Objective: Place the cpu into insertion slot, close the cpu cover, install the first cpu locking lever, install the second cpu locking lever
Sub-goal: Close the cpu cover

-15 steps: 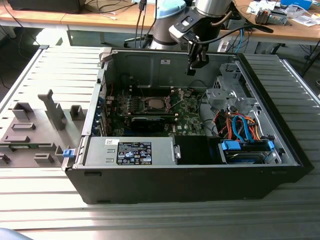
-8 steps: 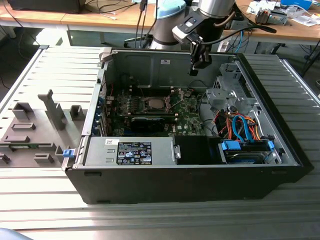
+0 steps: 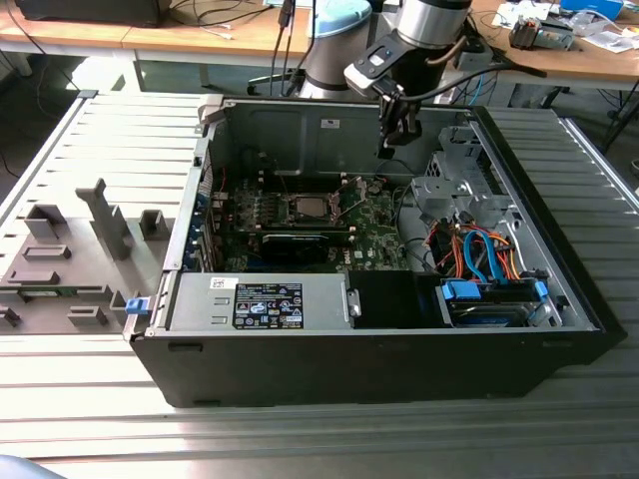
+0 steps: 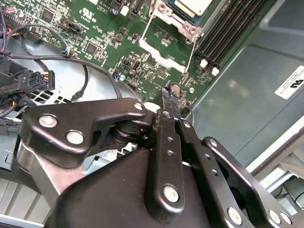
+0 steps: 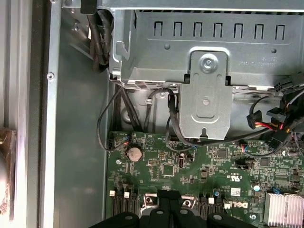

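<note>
Ribbed metal table [image 3: 60,150] carries the computer case [image 3: 349,369]; second wrist view shows fingers [image 4: 166,102] together and cpu [image 4: 192,4] in insertion slot [image 4: 167,10]

The silver-grey arm [image 3: 431,22] comes in at the top of the exterior view, and its wrist [image 3: 377,68] juts toward the exterior view's left. Below the wrist the black tool [image 3: 389,150] hangs pointing downward. In the second wrist view the tool [image 4: 168,92] has its fingers [image 4: 166,137] drawn together into one narrow tip, with the linkage bars [image 4: 80,126] folded in on either side. In the first wrist view the tool's [image 5: 169,194] tip looks equally closed.
</note>
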Robot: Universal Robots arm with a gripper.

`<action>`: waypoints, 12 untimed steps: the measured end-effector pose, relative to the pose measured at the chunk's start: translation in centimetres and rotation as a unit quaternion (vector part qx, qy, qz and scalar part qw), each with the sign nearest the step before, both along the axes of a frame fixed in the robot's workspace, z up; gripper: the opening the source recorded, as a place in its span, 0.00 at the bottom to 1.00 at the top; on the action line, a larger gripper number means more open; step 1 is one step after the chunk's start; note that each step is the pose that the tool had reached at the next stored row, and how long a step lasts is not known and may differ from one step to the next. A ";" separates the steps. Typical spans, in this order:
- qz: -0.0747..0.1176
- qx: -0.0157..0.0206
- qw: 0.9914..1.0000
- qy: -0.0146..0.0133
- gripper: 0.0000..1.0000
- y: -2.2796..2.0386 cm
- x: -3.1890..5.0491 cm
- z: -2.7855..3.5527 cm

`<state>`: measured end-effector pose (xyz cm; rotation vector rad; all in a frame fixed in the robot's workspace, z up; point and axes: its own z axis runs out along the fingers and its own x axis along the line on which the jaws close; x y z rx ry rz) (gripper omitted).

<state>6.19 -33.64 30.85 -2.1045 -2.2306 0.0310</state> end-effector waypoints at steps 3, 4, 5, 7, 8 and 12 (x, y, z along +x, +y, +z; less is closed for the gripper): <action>0.000 0.000 1.000 0.000 0.11 0.00 0.00 -0.15; 0.001 0.000 1.000 0.000 0.11 0.00 0.00 -0.26; 0.001 0.000 1.000 0.000 0.11 0.00 0.00 -0.35; 0.001 0.000 1.000 0.000 0.11 0.00 0.00 -0.49; 0.001 0.000 1.000 0.000 0.11 0.00 0.00 -0.54; 0.001 0.000 1.000 0.000 0.11 0.00 0.00 -0.79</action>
